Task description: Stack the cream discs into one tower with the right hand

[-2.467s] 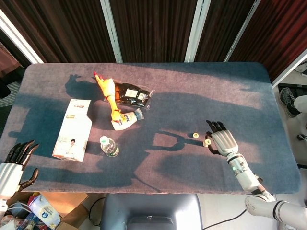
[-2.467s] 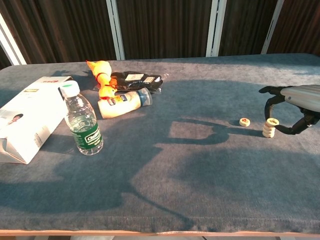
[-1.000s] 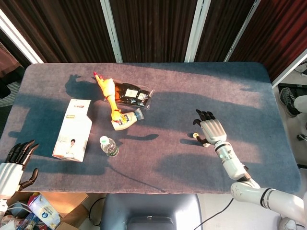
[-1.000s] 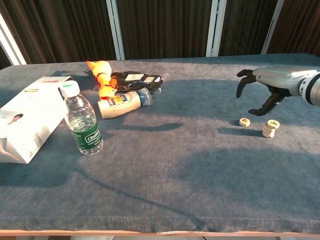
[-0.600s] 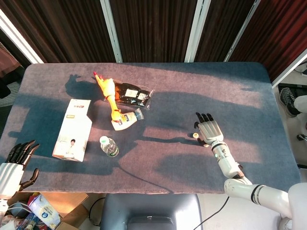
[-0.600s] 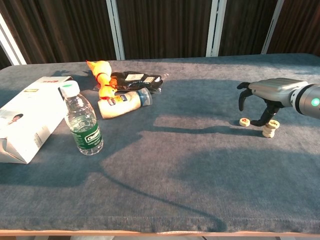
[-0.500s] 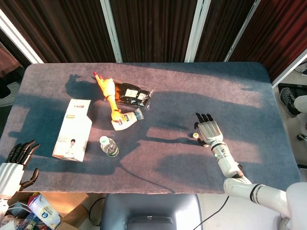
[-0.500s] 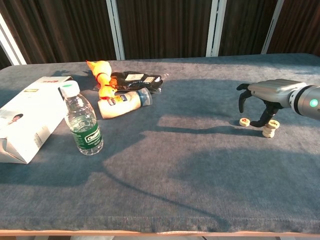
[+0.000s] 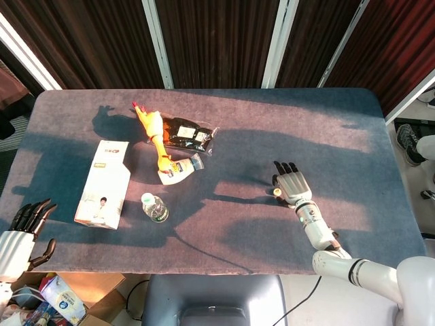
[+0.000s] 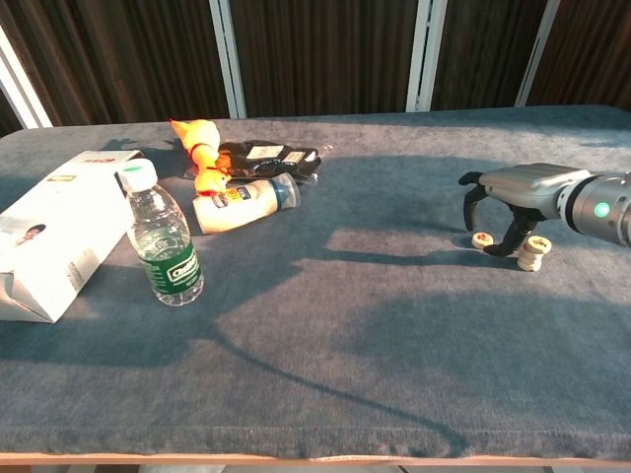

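Observation:
A single cream disc point(image 10: 482, 238) with a red mark lies flat on the grey table. A short tower of cream discs point(image 10: 533, 254) stands just right of it. My right hand point(image 10: 515, 200) arches over the single disc, with fingertips point(image 10: 467, 211) down on its left and the thumb down between disc and tower. The disc still lies on the cloth and the hand holds nothing. In the head view the right hand point(image 9: 291, 185) covers the tower and only the single disc point(image 9: 277, 192) peeks out at its left edge. My left hand point(image 9: 19, 234) hangs open off the table's near left corner.
A water bottle point(image 10: 163, 239) stands at the near left beside a white carton point(image 10: 54, 227). Further back lie a rubber chicken point(image 10: 200, 150), a black packet point(image 10: 268, 158) and a lying cream bottle point(image 10: 245, 205). All are far left of the discs.
The right hand has left the tower, shifted left and come down over the single disc. Discs and left hand have not moved.

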Robot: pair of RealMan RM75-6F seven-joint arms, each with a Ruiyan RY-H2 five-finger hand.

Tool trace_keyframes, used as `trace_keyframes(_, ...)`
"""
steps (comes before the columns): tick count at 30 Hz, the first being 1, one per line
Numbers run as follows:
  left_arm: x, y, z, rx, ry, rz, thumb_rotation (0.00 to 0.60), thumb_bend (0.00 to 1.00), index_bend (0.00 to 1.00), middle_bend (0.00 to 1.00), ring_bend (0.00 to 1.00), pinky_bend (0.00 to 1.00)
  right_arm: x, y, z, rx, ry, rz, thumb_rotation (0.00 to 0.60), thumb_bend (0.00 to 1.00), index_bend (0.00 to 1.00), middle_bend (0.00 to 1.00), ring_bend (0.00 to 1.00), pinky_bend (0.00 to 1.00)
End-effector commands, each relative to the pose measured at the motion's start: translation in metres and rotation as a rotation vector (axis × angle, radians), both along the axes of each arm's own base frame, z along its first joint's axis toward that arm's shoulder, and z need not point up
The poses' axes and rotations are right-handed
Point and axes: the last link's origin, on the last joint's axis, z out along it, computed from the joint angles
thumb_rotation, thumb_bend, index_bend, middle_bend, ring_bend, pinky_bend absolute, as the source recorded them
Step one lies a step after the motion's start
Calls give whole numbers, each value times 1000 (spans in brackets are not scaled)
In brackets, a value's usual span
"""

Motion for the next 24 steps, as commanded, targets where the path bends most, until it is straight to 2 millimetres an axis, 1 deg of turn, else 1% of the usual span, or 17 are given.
trace_keyframes(1, 0, 0, 1, 2, -1, 0, 600, 518, 0, 0, 0, 27, 0, 0, -1, 0, 2, 1, 600, 429, 529, 33, 0, 0)
trace_keyframes(19, -1, -2, 2, 1, -5, -2, 600, 518, 0, 0, 0, 28, -3, 0, -3, -11, 24, -5, 600, 429, 585, 32, 0, 0)
trace_keyframes(24, -1, -2, 2, 1, -6, -2, 600, 518, 0, 0, 0, 27, -2, -1, -4, -15, 21, -5, 600, 442, 610, 30, 0, 5)
